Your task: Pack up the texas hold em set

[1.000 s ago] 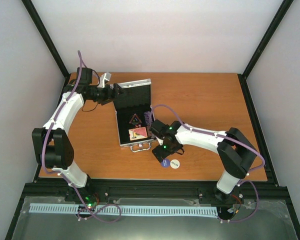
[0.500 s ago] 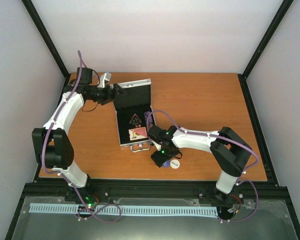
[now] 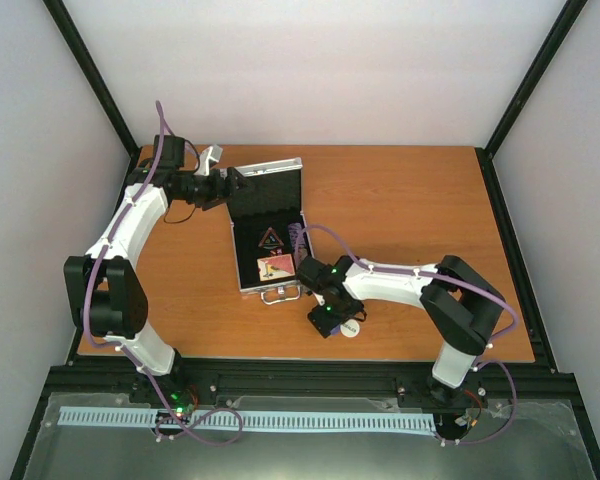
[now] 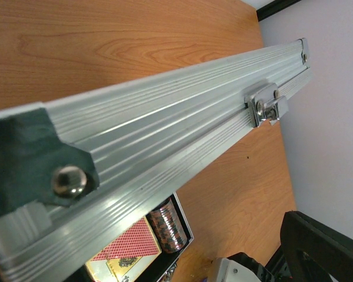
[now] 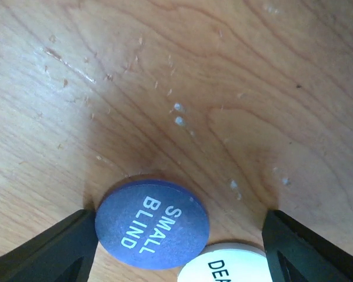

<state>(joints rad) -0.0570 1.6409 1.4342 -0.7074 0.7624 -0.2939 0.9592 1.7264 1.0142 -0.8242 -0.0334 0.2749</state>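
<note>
The blue disc [image 5: 152, 224], low in frame, looks thin, light and slick, so the right gripper's [image 5: 179, 218] parted jaws should pinch its edges; the left gripper's [image 3: 232, 188] jaws gape too.

Looks like a robotics lab cell to me: wooden worktop [image 3: 410, 200] boxed in by plain white panels [image 3: 320, 70] and black framing [image 3: 88, 75] (two arms [image 3: 130, 225] [image 3: 400, 283] bolted along the front rail [image 3: 310, 378]).

A blue disc [image 5: 152, 224], white disc [image 5: 223, 267], silver case [image 4: 165, 158].
</note>
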